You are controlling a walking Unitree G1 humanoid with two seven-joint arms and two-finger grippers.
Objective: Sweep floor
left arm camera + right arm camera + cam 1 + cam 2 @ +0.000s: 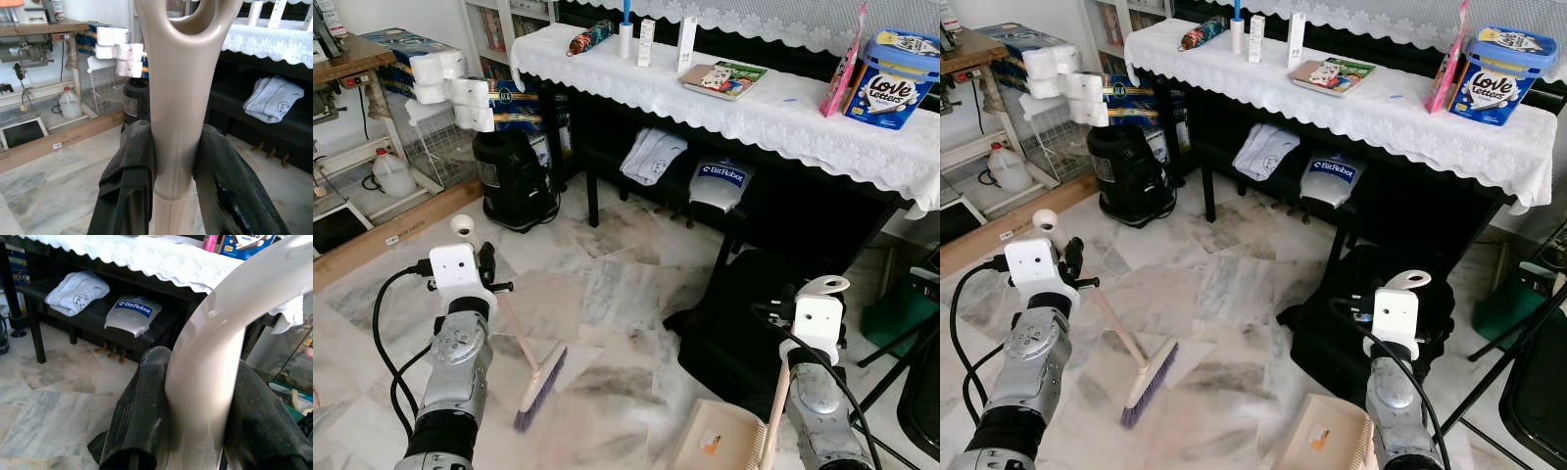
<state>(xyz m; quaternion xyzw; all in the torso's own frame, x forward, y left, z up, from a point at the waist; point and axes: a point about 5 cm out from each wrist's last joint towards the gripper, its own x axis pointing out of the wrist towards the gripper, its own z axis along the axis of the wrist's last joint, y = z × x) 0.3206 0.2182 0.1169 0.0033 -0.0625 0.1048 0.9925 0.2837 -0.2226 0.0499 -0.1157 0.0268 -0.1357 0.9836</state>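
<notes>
From your head cameras, the left gripper (487, 266) was clamped on the beige handle of a hand broom (530, 374), whose purple bristles rested on the marble floor (607, 294) just ahead of the left arm, the handle slanting up into the fingers. Your right gripper (811, 304) stood over the beige dustpan (717, 438), which lay on the floor at the near edge of the frame with its long handle rising along the right arm. A black bag (734, 313) sat on the floor between the dustpan and a dark piano draped in a white lace cloth (773, 108); a blue Love Letters tub (893, 78) stood on the cloth at the far right. A black canister (514, 181) stood beside stacked tissue rolls (455, 83) to your left.

In your left wrist view, both black fingers (129, 166) pressed tight against either side of the broom's handle (178, 98), with its hanging loop above them.

In your right wrist view, the two fingers (146, 396) closed around the curved pale handle of the dustpan (215, 362). Behind it, a folded white garment (78, 291) and a grey BitRobot bag (134, 313) lay on the bench under the piano.
</notes>
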